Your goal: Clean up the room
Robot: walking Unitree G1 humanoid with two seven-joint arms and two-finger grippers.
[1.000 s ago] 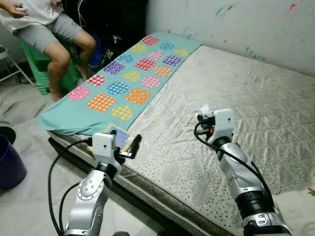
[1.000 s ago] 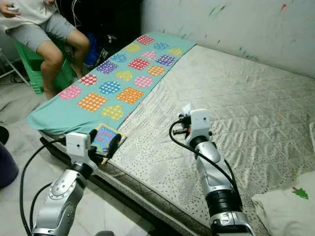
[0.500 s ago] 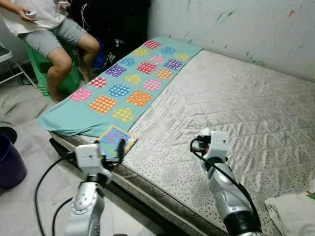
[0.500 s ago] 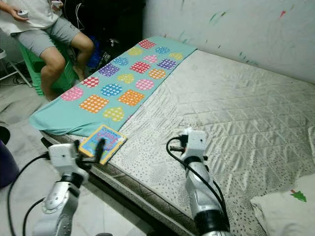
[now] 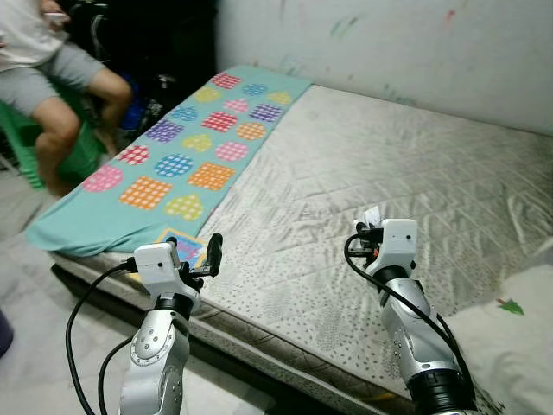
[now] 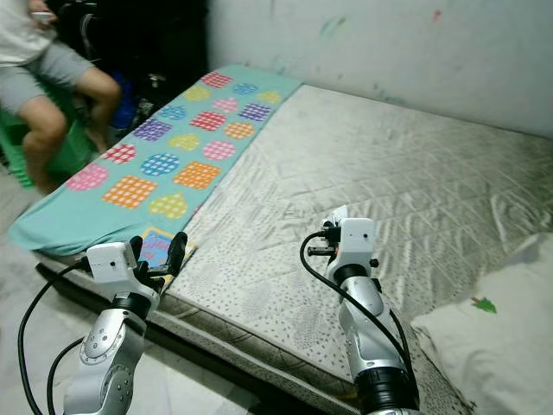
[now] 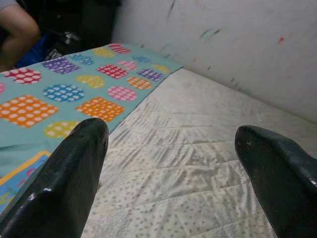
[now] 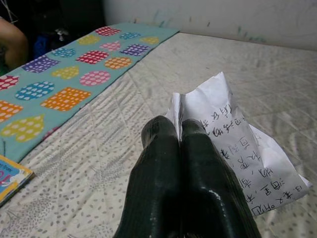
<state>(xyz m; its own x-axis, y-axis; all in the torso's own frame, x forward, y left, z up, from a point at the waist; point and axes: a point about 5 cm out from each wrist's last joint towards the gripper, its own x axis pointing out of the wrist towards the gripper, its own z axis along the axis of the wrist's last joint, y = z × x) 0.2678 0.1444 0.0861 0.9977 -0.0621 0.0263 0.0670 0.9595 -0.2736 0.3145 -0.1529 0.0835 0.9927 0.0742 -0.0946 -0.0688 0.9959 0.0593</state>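
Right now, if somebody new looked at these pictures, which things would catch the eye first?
Probably the teal cloth with coloured patches, spread along the left side of the bare quilted mattress. Next, the crumpled handwritten paper pinched in the shut right tool above the mattress. A colourful book lies at the near bed edge by the open left tool.

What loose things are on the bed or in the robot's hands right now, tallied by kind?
Paper with handwriting: 1, pinched in the shut right hand, the paper sticking out past its fingers.
Children's book: 1, at the mattress edge just ahead of the open left hand.
Patterned teal cloth: 1, spread along the bed's left side.
Pillow: 1.
Total: 4.
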